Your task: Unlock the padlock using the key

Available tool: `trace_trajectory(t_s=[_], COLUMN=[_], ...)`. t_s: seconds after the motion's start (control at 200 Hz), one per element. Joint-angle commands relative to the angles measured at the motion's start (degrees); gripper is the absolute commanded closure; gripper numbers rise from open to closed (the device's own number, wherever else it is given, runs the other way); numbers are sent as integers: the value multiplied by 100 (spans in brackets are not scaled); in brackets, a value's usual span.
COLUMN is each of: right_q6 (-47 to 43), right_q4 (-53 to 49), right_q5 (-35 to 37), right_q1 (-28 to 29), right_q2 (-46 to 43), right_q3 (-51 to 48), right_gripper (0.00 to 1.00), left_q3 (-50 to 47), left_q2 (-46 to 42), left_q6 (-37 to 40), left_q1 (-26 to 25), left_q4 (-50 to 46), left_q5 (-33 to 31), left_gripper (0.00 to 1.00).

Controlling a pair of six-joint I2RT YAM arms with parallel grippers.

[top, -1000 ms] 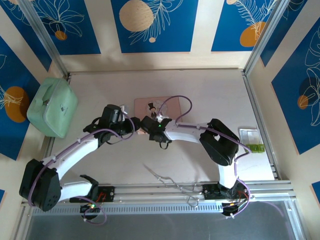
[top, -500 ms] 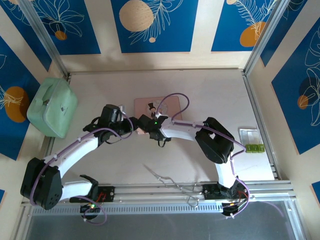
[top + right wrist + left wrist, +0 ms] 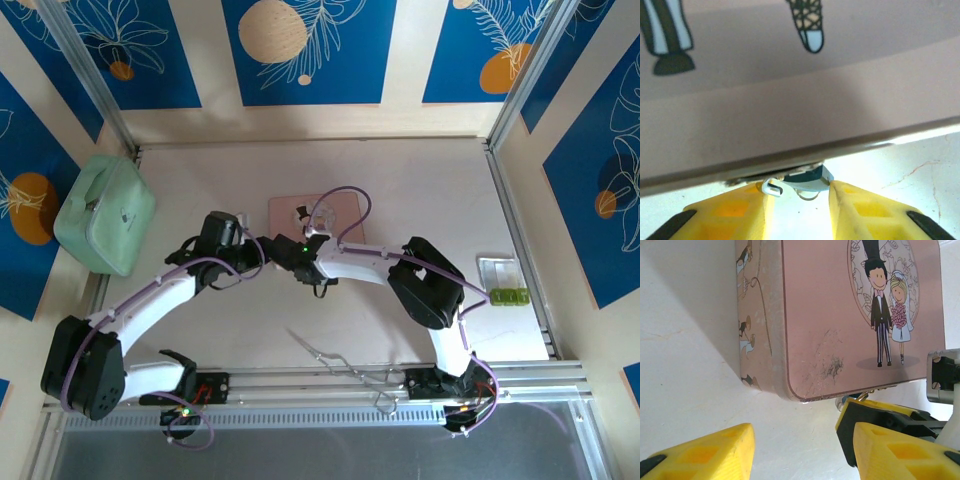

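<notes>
Padlock (image 3: pixel 807 179) between right jaws

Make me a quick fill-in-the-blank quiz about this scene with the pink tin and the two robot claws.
1. The flat pink metal tin shows a cartoon bride and ____ on its lid.
2. The right claw has the tiny silvery padlock between its ____ fingers.
3. The left claw stands ____, holding nothing.
4. The rounded case at the table's left is mint ____.
Missing words: groom, yellow, open, green.
</notes>
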Motion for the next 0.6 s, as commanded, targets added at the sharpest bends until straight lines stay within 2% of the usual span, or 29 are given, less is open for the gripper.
trace_trajectory(t_s=[0.0,0.07,0.15,0.2,0.265,0.36,0.595], right_q6=[-100,-231,-388,-474,-550,-618,-553], right_q4=[-113,-7,13,-25,-102,-184,-569], right_q5=[54,-34,-24,6,93,166,267], right_q1=[98,103,108,105,94,95,83], right_q2=[171,211,322,417,541,683,980], right_q3=[45,41,114,214,357,501,785], right_gripper=[69,64,46,42,42,50,58], left_q3=[-43,-64,-68,-77,-91,-117,-182], left_q2=[-162,-180,-195,-203,-219,-252,-267], left_q6=[29,13,6,-4,-5,-4,-13], left_q1=[21,21,21,21,21,21,38], left_q4=[273,286,299,303,304,304,356], left_q5=[296,296,304,313,316,311,340], left_gripper=[46,46,46,47,47,47,48])
